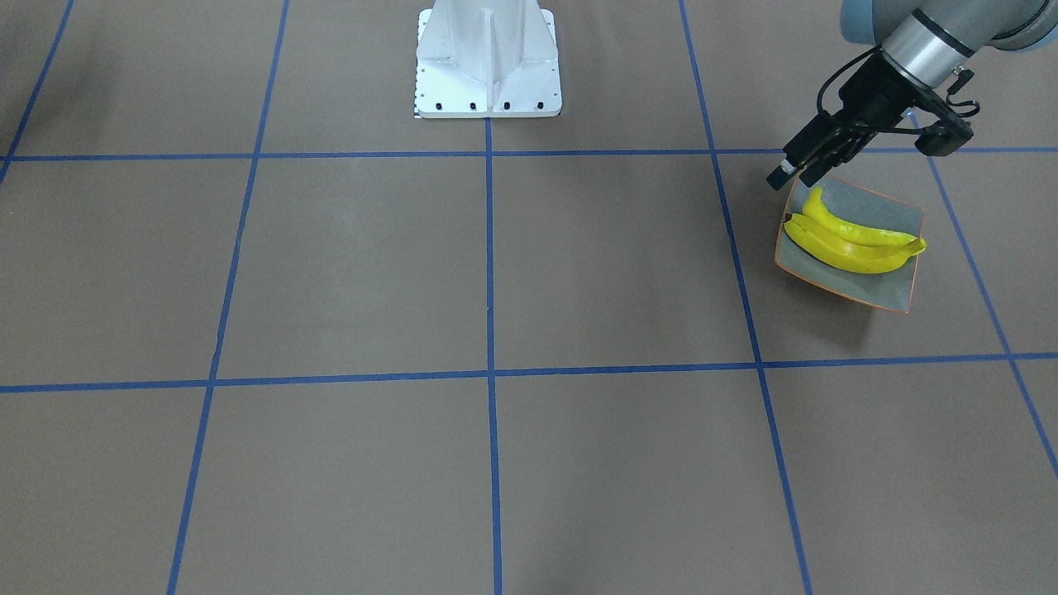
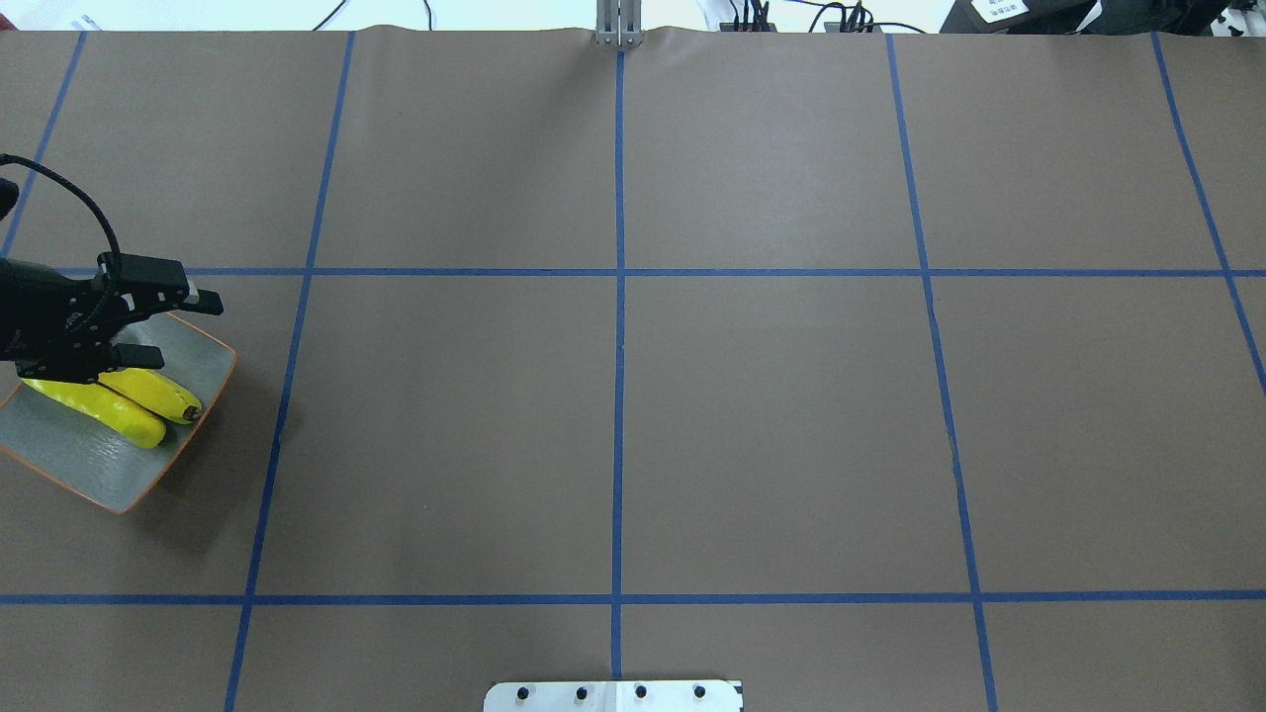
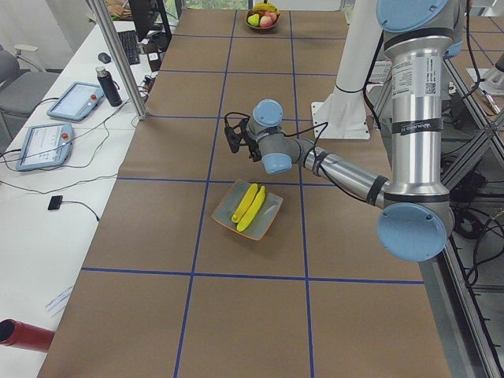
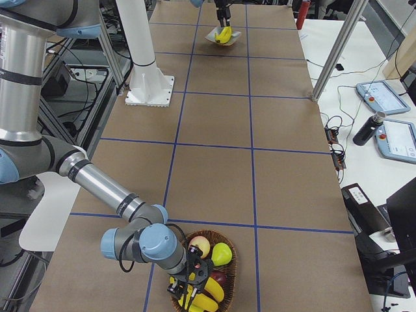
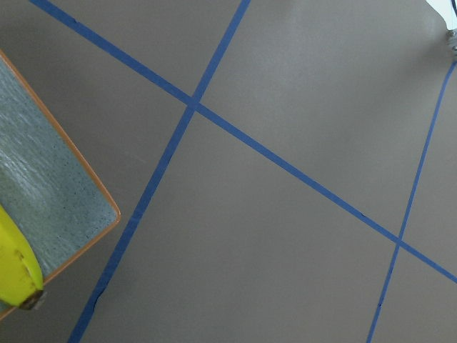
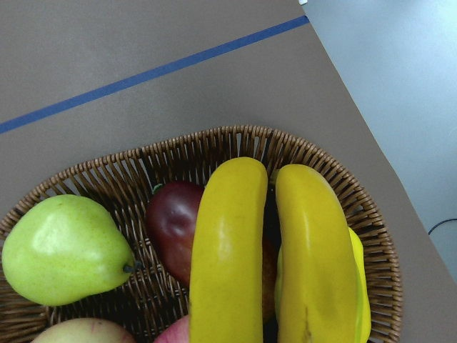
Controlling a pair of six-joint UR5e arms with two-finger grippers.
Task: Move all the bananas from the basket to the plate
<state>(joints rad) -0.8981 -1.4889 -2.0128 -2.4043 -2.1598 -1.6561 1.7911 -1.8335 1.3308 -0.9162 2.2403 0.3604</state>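
Note:
Two yellow bananas [image 1: 851,246] lie side by side on the square grey-green plate [image 1: 897,289] with an orange rim. They also show in the overhead view [image 2: 119,407] on the plate [image 2: 89,470]. My left gripper [image 2: 188,328] is open and empty, high above the plate's far edge, and it also shows in the front view [image 1: 792,175]. Two more bananas [image 6: 228,250] lie in the wicker basket [image 6: 307,146]. My right gripper [image 4: 188,286] hangs low over that basket [image 4: 231,260]. I cannot tell whether it is open or shut.
The basket also holds a green pear [image 6: 61,246], a dark red apple [image 6: 170,221] and other fruit. The white robot pedestal [image 1: 488,62] stands at the table's middle back. A bench with tablets [image 3: 63,118] runs along the far side.

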